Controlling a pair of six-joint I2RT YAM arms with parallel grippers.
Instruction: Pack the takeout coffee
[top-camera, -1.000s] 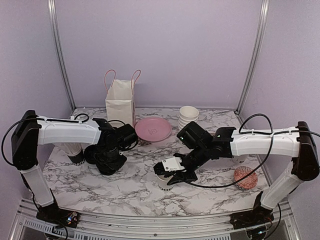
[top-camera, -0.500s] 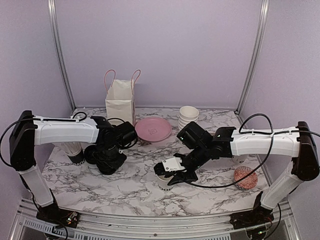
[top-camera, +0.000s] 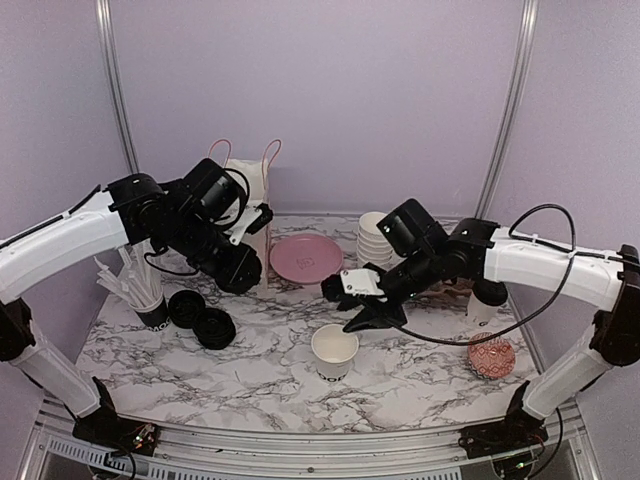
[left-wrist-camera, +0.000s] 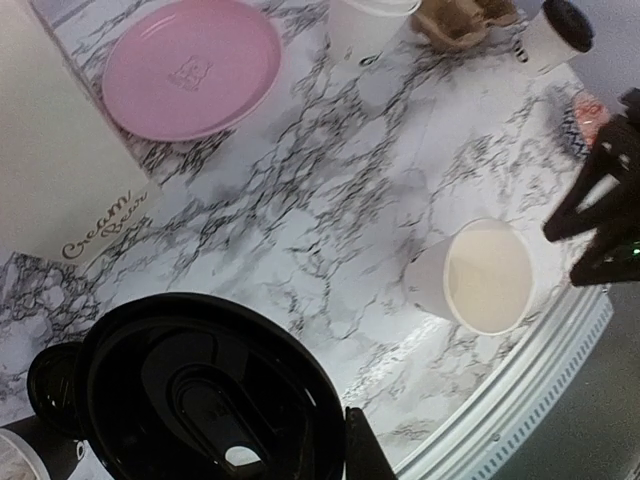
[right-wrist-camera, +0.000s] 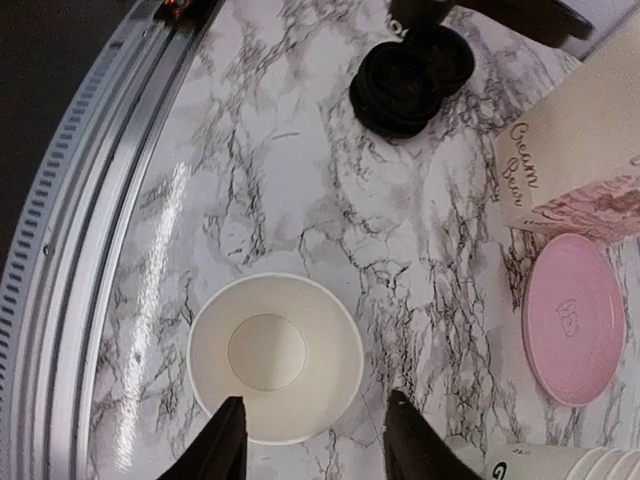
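Note:
An open white paper cup (top-camera: 335, 351) without a lid stands near the table's front middle; the right wrist view looks straight down into this cup (right-wrist-camera: 275, 357). My right gripper (top-camera: 366, 306) hangs open just above and to the right of it, its fingertips (right-wrist-camera: 226, 440) spread less wide than the rim and touching nothing. My left gripper (top-camera: 238, 268) is raised in front of the paper bag (top-camera: 243, 203), shut on a round black lid (left-wrist-camera: 200, 390). One finger (left-wrist-camera: 362, 452) shows beside the lid. A lidded coffee cup (top-camera: 487, 298) stands at the right behind the right arm.
Two more black lids (top-camera: 203, 319) lie at the left beside a cup of wrapped straws (top-camera: 148, 296). A pink plate (top-camera: 307, 260) and a stack of white cups (top-camera: 377, 237) sit at the back. A reddish patterned item (top-camera: 492, 356) lies at the right.
My left gripper has lifted off the table with a black lid and swung back toward the bag. My right gripper has let go of the open cup and risen up and to the right.

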